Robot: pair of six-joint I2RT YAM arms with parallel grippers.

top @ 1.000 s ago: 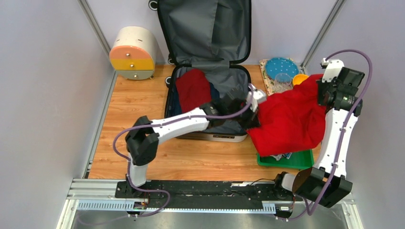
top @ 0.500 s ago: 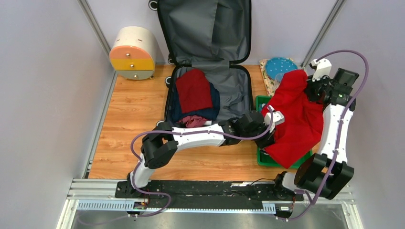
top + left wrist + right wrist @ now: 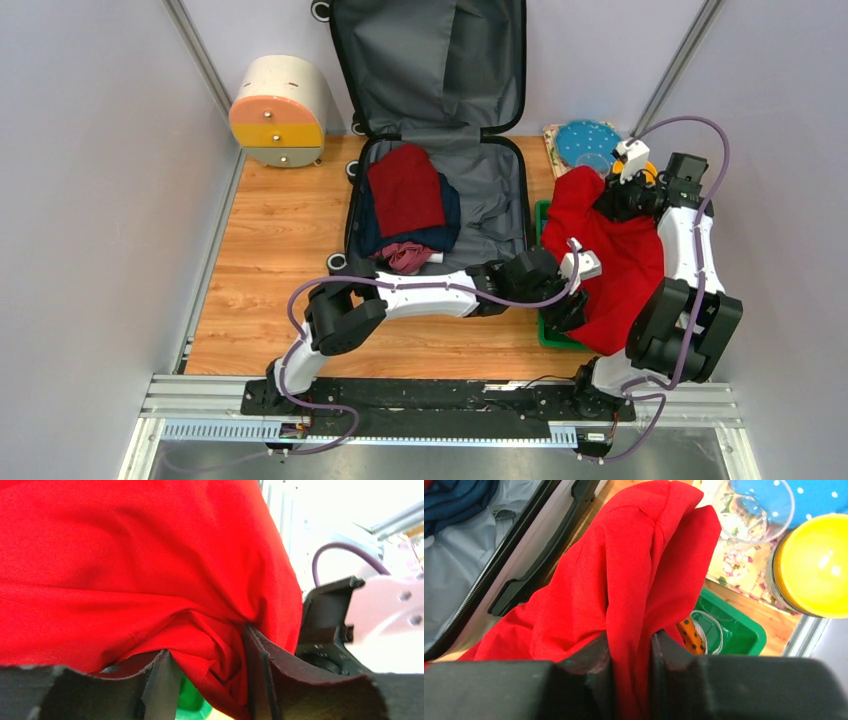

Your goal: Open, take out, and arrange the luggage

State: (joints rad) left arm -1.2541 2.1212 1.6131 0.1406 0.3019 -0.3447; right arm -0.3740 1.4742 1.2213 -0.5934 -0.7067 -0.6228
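Cloth point(image 3: 612, 250) was bright red; suitcase point(image 3: 440, 70) lining, grey; top point(image 3: 405, 188), dark red; garment point(image 3: 451, 214), navy; tray point(image 3: 744, 630), green; plate point(image 3: 819, 497) was blue, white-dotted; bowl point(image 3: 814, 565), yellow; box point(image 3: 285, 85), cream with orange and yellow drawers.

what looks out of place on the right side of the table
The red garment is heaped in a crumpled bunch over the green tray, hiding most of it, with one fold pinched in the right end effector.

Bright, even light overhead; left wrist view glares white top right (its near fingers point(image 3: 150, 690) blur).
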